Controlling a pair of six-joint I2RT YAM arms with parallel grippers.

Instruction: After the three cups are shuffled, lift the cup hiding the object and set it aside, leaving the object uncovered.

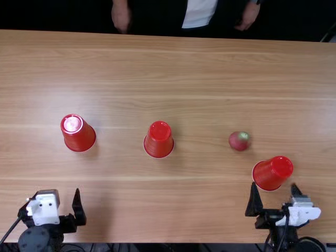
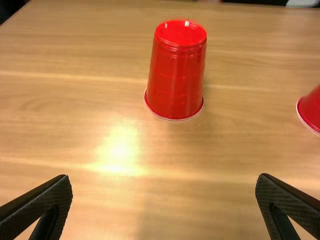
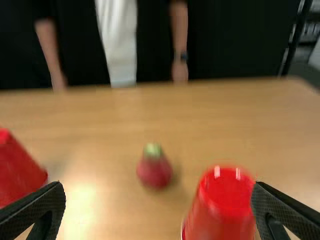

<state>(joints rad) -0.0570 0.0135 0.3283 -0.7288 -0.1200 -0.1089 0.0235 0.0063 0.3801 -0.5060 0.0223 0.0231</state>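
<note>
On the surface (image 1: 168,68): light brown wood; three red cups and one small object are carried.
Left gripper (image 2: 161,182): held low at the near edge, fingers spread wide apart, nothing gripped; faced toward the left cup (image 1: 77,133).
Right gripper (image 1: 273,192): held well above the table at the near edge, fingers spread apart, nothing clamped; the right cup (image 1: 272,172) is seen just ahead, close to one finger.
Left cup: upside down, mouth flat on the surface, well apart from the others.
Middle cup (image 1: 158,139): upside down, mouth on the surface.
Right cup: upside down, set closest to the near edge, beside the object, not over it.
Red object (image 1: 239,140): small, round, green patch on top; uncovered between middle and right cup, nearer the right one, not touching.
</note>
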